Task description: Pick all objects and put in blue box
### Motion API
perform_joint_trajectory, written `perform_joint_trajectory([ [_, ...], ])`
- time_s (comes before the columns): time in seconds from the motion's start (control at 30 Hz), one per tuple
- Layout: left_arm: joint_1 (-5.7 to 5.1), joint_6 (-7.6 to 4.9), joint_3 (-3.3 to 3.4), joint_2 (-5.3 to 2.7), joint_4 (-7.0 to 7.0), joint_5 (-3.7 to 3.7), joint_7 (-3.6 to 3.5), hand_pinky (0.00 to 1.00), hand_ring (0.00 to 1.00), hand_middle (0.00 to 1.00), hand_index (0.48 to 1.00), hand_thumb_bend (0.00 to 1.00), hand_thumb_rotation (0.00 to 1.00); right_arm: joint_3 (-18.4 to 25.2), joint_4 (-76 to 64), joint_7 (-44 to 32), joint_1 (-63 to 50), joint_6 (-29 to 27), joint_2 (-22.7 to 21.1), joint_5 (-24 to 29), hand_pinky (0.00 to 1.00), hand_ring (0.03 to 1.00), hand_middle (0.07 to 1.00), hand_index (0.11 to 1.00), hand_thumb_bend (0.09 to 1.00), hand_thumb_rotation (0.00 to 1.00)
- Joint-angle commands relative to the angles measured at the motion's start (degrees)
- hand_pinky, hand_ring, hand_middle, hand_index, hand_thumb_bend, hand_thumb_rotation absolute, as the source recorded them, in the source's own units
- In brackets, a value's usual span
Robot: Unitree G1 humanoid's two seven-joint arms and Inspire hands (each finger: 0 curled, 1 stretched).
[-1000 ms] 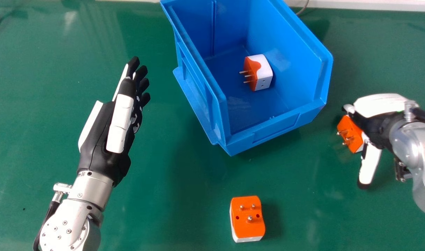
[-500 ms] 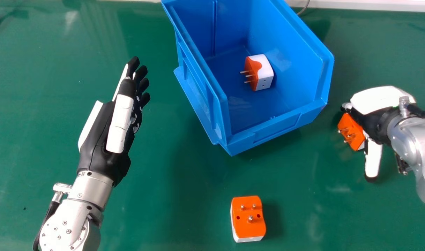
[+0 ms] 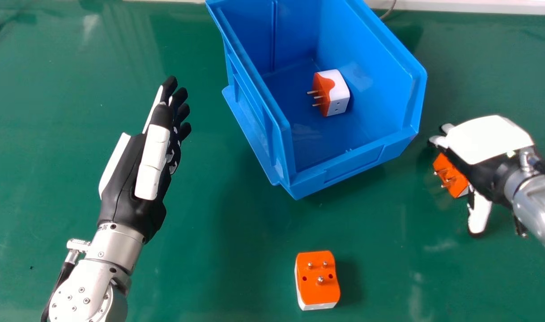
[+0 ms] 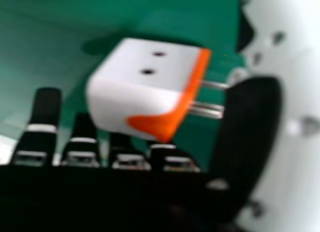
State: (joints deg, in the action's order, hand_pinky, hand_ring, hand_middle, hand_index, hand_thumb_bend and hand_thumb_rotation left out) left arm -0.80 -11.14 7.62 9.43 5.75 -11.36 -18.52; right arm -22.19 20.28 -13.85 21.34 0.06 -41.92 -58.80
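Green table point(image 3: 201, 268); blue box point(image 3: 353, 165) set beyond the middle, its open top showing the inside. One adapter inside the box point(image 3: 337, 94): orange and white, resting on the floor near the wall toward the robot's right, metal pins aimed toward the left side.

Second specimen, the near adapter point(image 3: 317, 279), sits on the table on the robot's side of the box, well apart from both hands. Orange face up, pins upright, white body beneath.

Third, the far-right adapter point(image 3: 449, 174), lies to the right of the box, partly under the right hand point(image 3: 489, 138). Its orange face and pins are turned toward the box side. The hand is palm down over it, fingers extended and parted from the thumb point(image 3: 480, 212) — loose, not curled round the adapter. In the right hand view, this adapter sits between the right hand's fingers point(image 4: 46, 111) and its thumb, white sides showing, two dark holes in one of them, pins pointing thumbward. Whether fingers or thumb touch it, cannot tell.

Left hand point(image 3: 134, 179) is to the left of the box, apart from it; fingers straight, thumb lying alongside, nothing held. Silver forearm point(image 3: 93, 281) comes in from the lower left. Thin cable point(image 3: 391, 9) beyond the box, at a pale strip point(image 3: 469, 6) along the far edge.
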Motion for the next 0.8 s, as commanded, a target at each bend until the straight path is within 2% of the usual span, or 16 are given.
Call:
perform_joint_trajectory([
  [0.0,-0.17,-0.80,0.31,-0.07,-1.25,-0.38,0.30,1.00,1.00,1.00,1.000,0.86,0.98,1.20,-0.66,2.82,-0.45,0.00,-1.10,0.63,0.71,0.893,0.964,0.900,0.799,0.01],
  [0.03,-0.17,-0.78,0.23,0.00,-1.32,-0.18,0.35,1.00,1.00,1.00,1.000,0.85,0.98,1.26,-0.70,3.38,-0.58,0.09,-0.91,0.85,0.65,0.799,0.879,0.862,0.744,0.01],
  [0.13,-0.17,-1.17,0.13,-0.12,-1.37,0.00,0.50,1.00,1.00,1.00,1.000,0.85,0.98,1.12,-0.88,4.52,-0.62,0.15,-0.66,1.00,0.65,0.799,0.879,0.862,0.744,0.01],
  [0.17,-0.15,-1.35,0.14,-0.15,-1.28,0.01,0.53,1.00,1.00,1.00,1.000,0.85,0.98,1.02,-0.74,4.60,-0.45,0.11,-0.56,1.08,0.58,0.724,0.810,0.824,0.699,0.01],
  [0.3,-0.12,-1.16,0.14,0.02,-1.17,-0.08,0.54,1.00,1.00,1.00,1.000,0.85,0.98,0.79,-0.30,4.33,0.11,0.25,-0.11,1.50,0.58,0.724,0.810,0.824,0.699,0.01],
  [0.33,-0.07,-1.13,0.14,0.04,-1.08,-0.07,0.56,1.00,1.00,1.00,1.000,0.85,0.99,0.77,-0.36,4.41,0.10,0.25,-0.08,1.59,0.53,0.656,0.741,0.771,0.661,0.01],
  [0.47,-0.04,-1.31,0.13,0.04,-0.85,-0.07,0.50,1.00,1.00,1.00,1.000,0.85,0.99,0.71,-0.67,5.30,-0.10,0.14,-0.16,1.45,0.53,0.656,0.741,0.771,0.661,0.01],
  [0.5,-0.02,-1.28,0.16,0.03,-0.86,-0.27,0.37,1.00,1.00,1.00,1.000,0.84,0.99,0.78,-0.73,5.81,-0.19,0.01,-0.23,1.45,0.49,0.600,0.686,0.729,0.630,0.00],
  [0.57,-0.01,-1.21,0.19,0.03,-1.00,-0.47,0.24,1.00,1.00,1.00,1.000,0.84,0.99,1.07,-0.57,6.75,-0.31,-0.60,-0.51,1.87,0.49,0.600,0.686,0.729,0.630,0.00],
  [0.6,-0.03,-1.13,0.20,0.10,-1.13,-0.41,0.25,1.00,1.00,1.00,1.000,0.84,0.99,0.98,-0.62,6.74,-0.26,-0.75,-0.82,1.78,0.46,0.556,0.643,0.692,0.606,0.00],
  [0.7,-0.04,-0.71,0.27,0.27,-1.40,-0.31,0.34,1.00,1.00,1.00,1.000,0.84,0.99,-0.22,-0.91,4.42,0.32,0.63,-1.75,-0.32,0.46,0.556,0.643,0.692,0.606,0.00],
  [0.73,-0.01,-0.61,0.30,0.30,-1.41,-0.34,0.35,1.00,1.00,1.00,1.000,0.83,0.99,-0.50,-0.96,3.60,0.52,1.34,-1.83,-1.12,0.43,0.527,0.618,0.655,0.588,0.00],
  [0.77,0.02,-0.57,0.33,0.31,-1.41,-0.36,0.36,1.00,1.00,1.00,1.000,0.83,0.99,-0.60,-1.01,3.06,0.61,1.80,-1.82,-1.66,0.43,0.527,0.618,0.655,0.588,0.00],
])
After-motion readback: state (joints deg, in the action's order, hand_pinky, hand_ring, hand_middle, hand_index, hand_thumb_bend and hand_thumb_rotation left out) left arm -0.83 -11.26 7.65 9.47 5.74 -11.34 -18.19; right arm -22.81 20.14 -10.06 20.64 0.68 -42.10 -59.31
